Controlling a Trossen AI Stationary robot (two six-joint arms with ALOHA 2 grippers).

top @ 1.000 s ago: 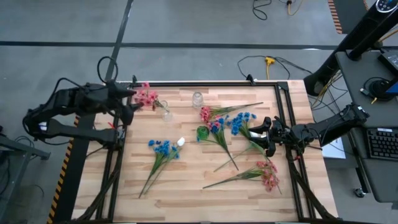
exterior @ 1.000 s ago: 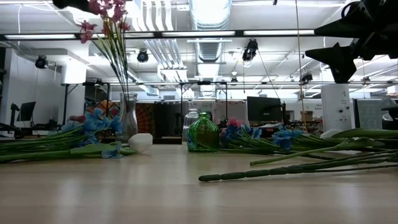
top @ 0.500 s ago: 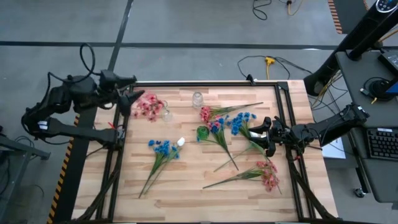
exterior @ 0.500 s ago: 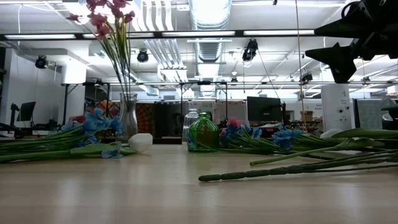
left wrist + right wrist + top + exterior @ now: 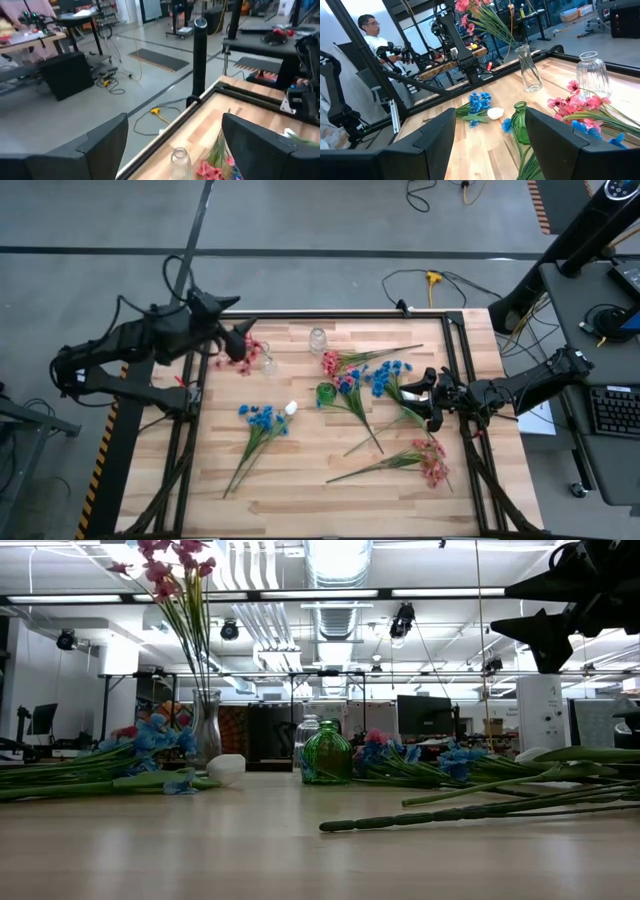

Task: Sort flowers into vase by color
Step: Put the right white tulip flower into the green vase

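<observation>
From overhead, the left end effector (image 5: pixel 243 340) hangs open above the pink sprig (image 5: pixel 243 352) that stands in the clear vase (image 5: pixel 268 364); I'd back away gently, clear of the blossoms, so the vase doesn't tip. At surface level, the sprig's thin green stems splay from the narrow neck, pink clusters on top. The left wrist shows wide-apart fingers (image 5: pixel 100 145), nothing between. The right wrist shows the right end effector (image 5: pixel 490 135) open and empty near the green vase (image 5: pixel 520 121).

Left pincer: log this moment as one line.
left pincer: open, above pink sprig | pink sprig: standing in clear vase | right pincer: open, empty | other flowers: on table
</observation>
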